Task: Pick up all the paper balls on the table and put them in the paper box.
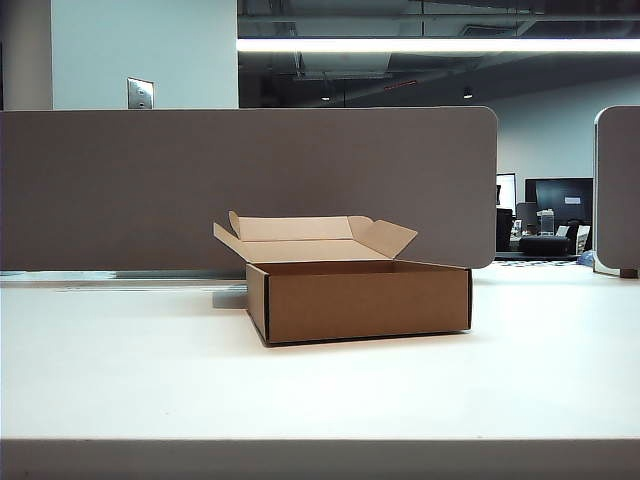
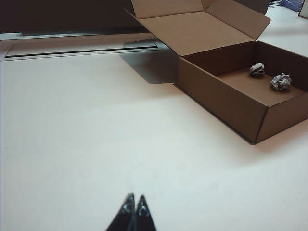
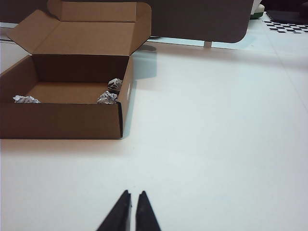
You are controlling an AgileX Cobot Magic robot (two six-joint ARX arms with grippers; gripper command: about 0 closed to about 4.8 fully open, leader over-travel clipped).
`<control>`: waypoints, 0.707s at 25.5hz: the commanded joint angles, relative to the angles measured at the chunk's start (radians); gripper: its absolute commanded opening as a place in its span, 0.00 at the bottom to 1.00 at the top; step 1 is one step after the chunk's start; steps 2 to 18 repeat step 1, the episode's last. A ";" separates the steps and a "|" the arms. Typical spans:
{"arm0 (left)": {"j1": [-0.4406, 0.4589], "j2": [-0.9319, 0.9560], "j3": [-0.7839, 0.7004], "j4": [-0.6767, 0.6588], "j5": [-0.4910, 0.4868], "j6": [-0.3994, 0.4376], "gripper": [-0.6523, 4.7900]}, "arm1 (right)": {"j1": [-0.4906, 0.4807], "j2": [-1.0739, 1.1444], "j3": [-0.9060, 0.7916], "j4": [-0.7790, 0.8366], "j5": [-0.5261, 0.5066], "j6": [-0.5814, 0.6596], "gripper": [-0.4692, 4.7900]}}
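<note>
1. Down at the bottom edge of the left wrist view, the left gripper (image 2: 133, 199) shows only its two dark fingertips, pressed together and empty, above bare white table (image 2: 72, 144).

2. Same story in the right wrist view: the right gripper (image 3: 130, 197) sits low centre with its fingers all but touching, a thin slit between them, and nothing pinched. Neither arm shows in the exterior view.

3. Look into the paper box (image 3: 62, 122) at the left of the right wrist view and three paper balls lie on its floor: one pale wad (image 3: 25, 99) near the left wall, one whitish wad (image 3: 107, 97) against the right wall, and a darker black-and-white one (image 3: 114, 84) just behind it. The left wrist view catches only two of them, the darker ball (image 2: 257, 70) and a pale ball (image 2: 281, 82), close together at the upper right.

4. My read: the collecting is finished. No ball shows on the tabletop in any view, so the step in hand looks like the closing one, with both arms well back from the box.

5. Next move, as I judge it, calls for nothing more than holding clear; a fresh grasp would need the fingers spread first.

6. As for the box itself: shallow brown corrugated cardboard, dark corner edges, lid flap (image 1: 300, 235) hinged open toward the grey partition panel (image 1: 120, 190), side tabs splayed, sitting flat at centre table in the exterior view.
</note>
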State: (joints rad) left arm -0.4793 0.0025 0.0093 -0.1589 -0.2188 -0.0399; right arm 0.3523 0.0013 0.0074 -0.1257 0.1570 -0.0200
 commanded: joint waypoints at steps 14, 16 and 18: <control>-0.001 0.000 -0.003 0.000 -0.003 0.002 0.11 | 0.001 -0.003 -0.005 0.015 0.002 0.001 0.15; -0.001 0.000 -0.003 0.000 -0.003 0.002 0.11 | 0.001 -0.003 -0.005 0.015 0.002 0.001 0.15; -0.001 0.000 -0.003 0.000 -0.003 0.002 0.11 | 0.001 -0.003 -0.005 0.015 0.002 0.001 0.15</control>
